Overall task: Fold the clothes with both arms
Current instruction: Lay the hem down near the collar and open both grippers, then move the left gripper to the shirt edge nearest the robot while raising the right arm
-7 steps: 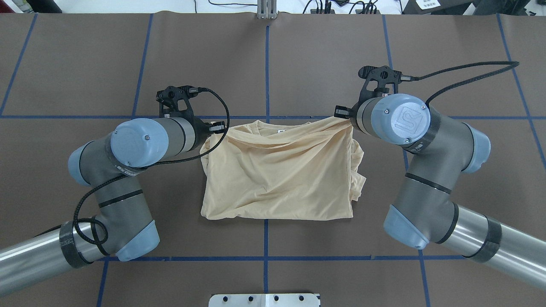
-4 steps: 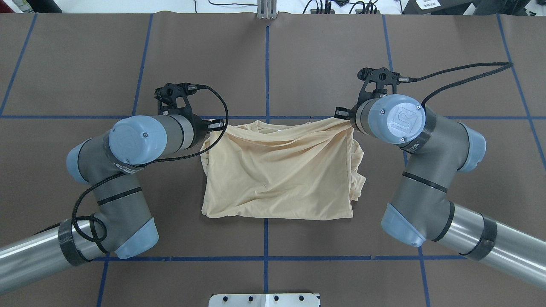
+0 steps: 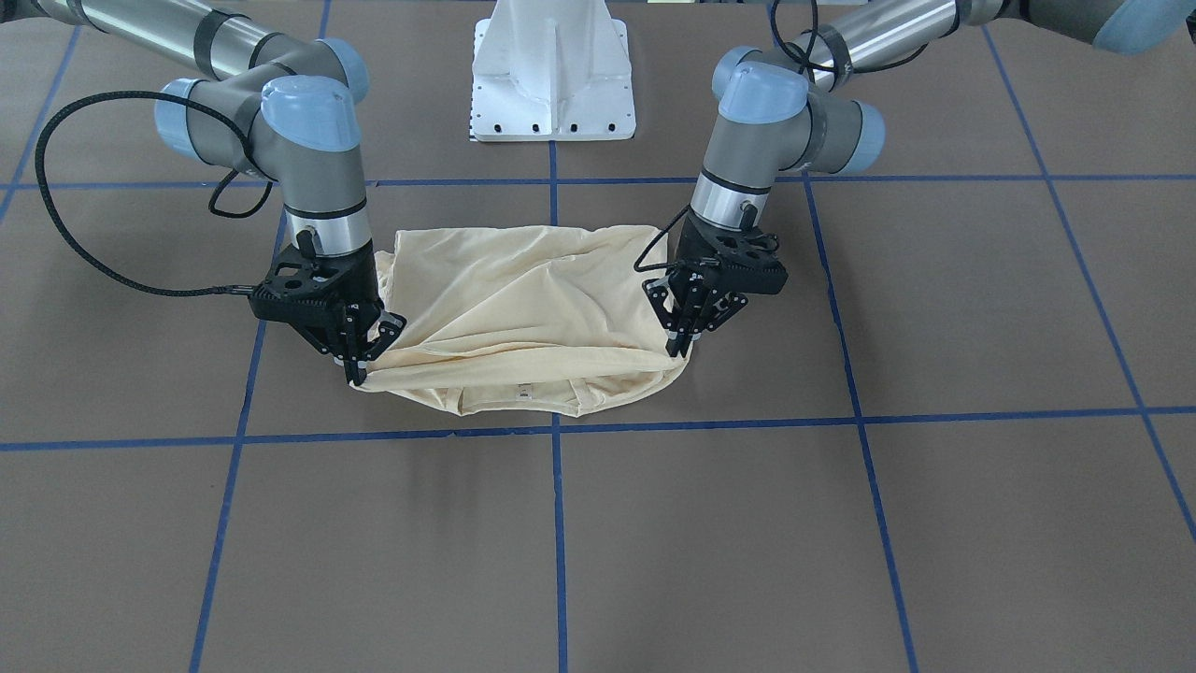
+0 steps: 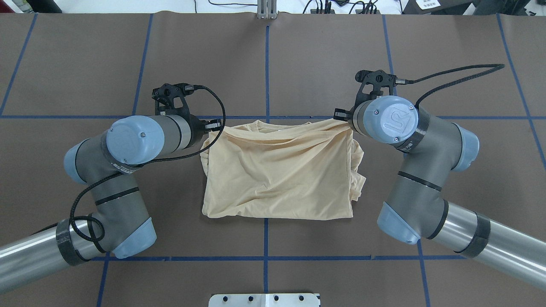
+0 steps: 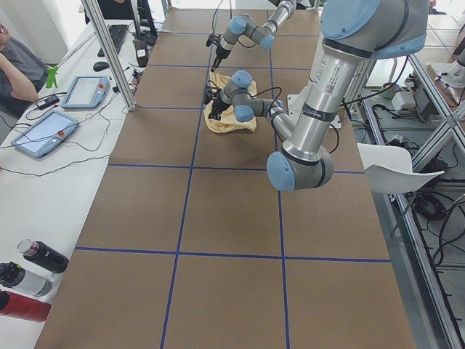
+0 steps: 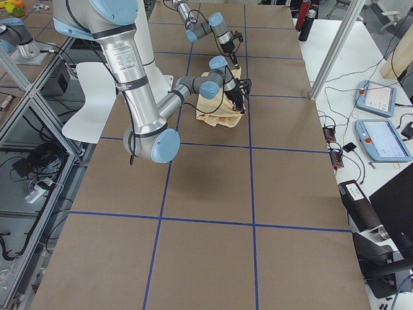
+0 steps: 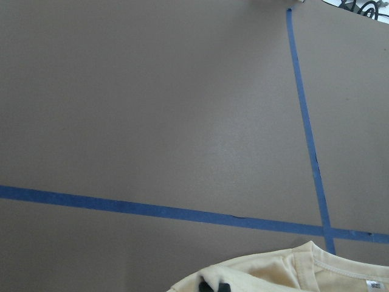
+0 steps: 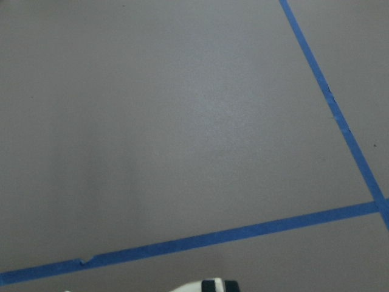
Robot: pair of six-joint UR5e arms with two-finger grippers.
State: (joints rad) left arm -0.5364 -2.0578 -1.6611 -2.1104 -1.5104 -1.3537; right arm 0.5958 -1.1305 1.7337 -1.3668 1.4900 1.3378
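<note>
Currently, we find the shirt (image 4: 277, 170) doubled over at the middle of the table (image 4: 298, 64), its far corners clenched by the left gripper (image 3: 675, 348) and right gripper (image 3: 358, 372). Within the last second both have shifted only slightly. The fold is, we judge, nearly laid, release pending.

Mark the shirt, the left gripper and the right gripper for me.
shirt (image 4: 277, 170): overhead exterior view, middle of the top layer.
left gripper (image 3: 675, 350): exterior front-facing view, between its fingertips on the shirt's edge.
right gripper (image 3: 359, 374): exterior front-facing view, between its fingertips on the shirt's corner.
</note>
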